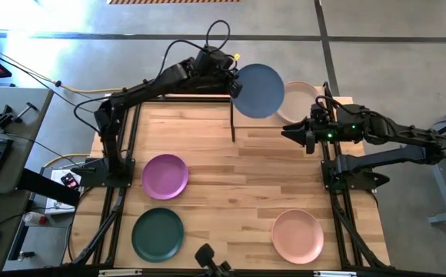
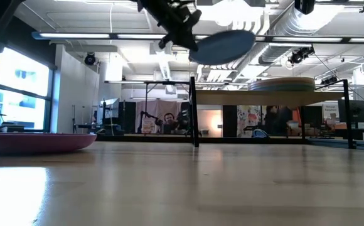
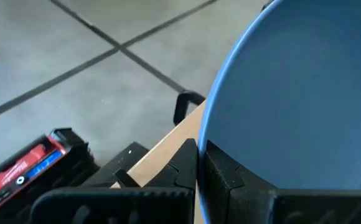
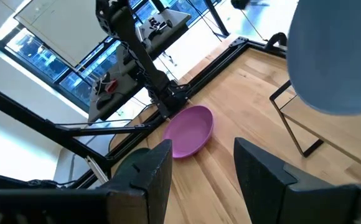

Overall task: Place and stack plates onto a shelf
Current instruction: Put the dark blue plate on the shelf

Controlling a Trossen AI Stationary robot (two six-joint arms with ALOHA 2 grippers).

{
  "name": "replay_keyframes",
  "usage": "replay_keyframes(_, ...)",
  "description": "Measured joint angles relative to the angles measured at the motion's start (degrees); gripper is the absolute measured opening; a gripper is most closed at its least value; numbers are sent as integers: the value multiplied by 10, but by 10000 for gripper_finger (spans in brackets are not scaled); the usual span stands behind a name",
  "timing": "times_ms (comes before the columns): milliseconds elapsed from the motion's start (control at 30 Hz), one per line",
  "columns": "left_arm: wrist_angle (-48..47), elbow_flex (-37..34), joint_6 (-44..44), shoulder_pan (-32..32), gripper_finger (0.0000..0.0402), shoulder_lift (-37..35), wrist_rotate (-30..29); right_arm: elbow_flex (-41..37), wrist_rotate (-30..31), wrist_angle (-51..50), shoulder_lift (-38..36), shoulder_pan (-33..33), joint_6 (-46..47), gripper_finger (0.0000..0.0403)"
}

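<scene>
Two pincers are mine, and my left gripper (image 1: 233, 79) is clamped on the rim of the blue plate (image 1: 258, 90), holding it in the air at the far edge of the table, above the shelf (image 2: 232, 96). From table height the blue plate (image 2: 223, 46) hangs tilted, clear of the board and higher than the stack of plates (image 2: 281, 83) that sits on the shelf toward its right end. From above, only the cream top of that stack (image 1: 297, 101) shows, partly covered by the blue plate. My left wrist camera shows both fingers pinching the plate's rim, one on each side, with the blue plate (image 3: 299, 99) filling the right part of that view. My right gripper (image 1: 290, 133) waits beside the stack, over the right side of the table, its fingers (image 4: 264, 171) spread apart and holding nothing. On the wooden tabletop (image 1: 231, 192) lie three more plates, well apart from each other: the purple plate (image 1: 164, 175) at the left, the dark green plate (image 1: 158, 234) near the front left corner, and the peach plate (image 1: 297, 235) at the front right.
</scene>
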Motion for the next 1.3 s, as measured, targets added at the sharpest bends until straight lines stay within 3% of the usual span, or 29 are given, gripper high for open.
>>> replay_keyframes(400,4,0,-27,-2,0,53,5,0,0,0,0,0,1,154)
replay_keyframes(1000,-29,0,-89,-1,0,62,-10,0,0,0,0,0,0,154)
replay_keyframes(1300,-25,-1,-68,-9,0,-2,0,0,22,-2,0,0,-27,154)
